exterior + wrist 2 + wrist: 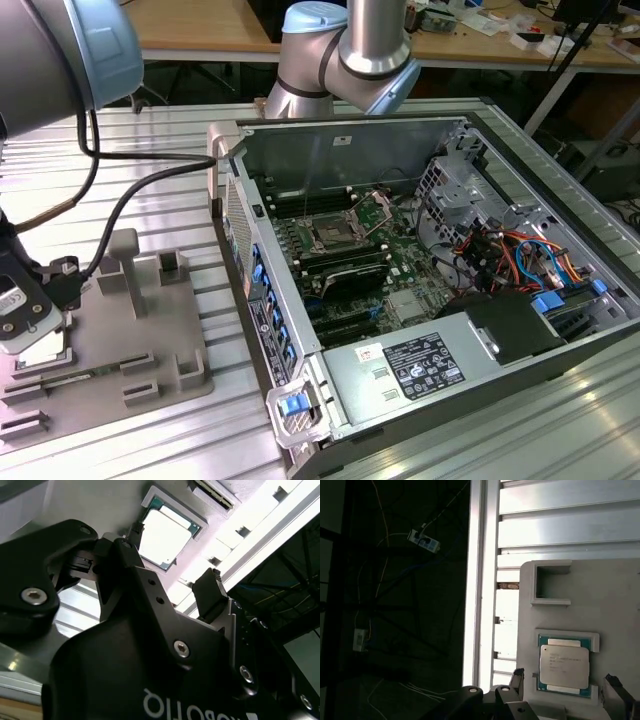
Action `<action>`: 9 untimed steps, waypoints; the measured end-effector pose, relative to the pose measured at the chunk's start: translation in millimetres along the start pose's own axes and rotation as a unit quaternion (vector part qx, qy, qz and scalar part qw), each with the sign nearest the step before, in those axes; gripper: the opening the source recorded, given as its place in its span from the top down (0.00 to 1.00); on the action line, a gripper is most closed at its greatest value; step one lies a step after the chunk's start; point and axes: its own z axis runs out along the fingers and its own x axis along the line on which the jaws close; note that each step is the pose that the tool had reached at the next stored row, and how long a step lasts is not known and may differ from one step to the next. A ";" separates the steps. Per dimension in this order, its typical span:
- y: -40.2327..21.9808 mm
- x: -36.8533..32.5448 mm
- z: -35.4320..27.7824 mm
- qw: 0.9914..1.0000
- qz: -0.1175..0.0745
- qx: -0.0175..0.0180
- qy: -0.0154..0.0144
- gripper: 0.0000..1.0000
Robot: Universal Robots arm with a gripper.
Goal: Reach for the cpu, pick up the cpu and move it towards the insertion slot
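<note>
The cpu [564, 666] is a flat square chip with a silvery top, lying in a framed recess of the grey plastic tray [605, 595]. My gripper [566, 682] is open just above it, one dark finger [517, 677] on each side of the chip. In the second wrist view the cpu [165, 535] lies beyond the gripper [172, 560], apart from both black fingers [210, 592]. At the exterior view's far left, the gripper [25, 315] hovers over the cpu [42, 350]. The insertion slot [330, 236] sits on the green board inside the open computer case.
The computer case [450, 300] lies open at the exterior view's right, its tall side wall [250, 260] facing the tray [120, 330]. Raised blocks [125, 265] stand on the tray. A black cable [130, 200] trails from the wrist. The slatted table's edge [480, 580] runs close to the tray.
</note>
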 end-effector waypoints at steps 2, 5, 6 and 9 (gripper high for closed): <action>-0.2 -0.4 4.1 1.000 0.005 0.000 0.000 0.32; -0.4 -1.6 9.7 1.000 0.008 0.000 0.000 0.32; -0.5 -1.6 9.7 1.000 0.008 0.000 0.000 0.32; -0.5 -1.7 10.2 1.000 0.008 0.000 0.000 0.32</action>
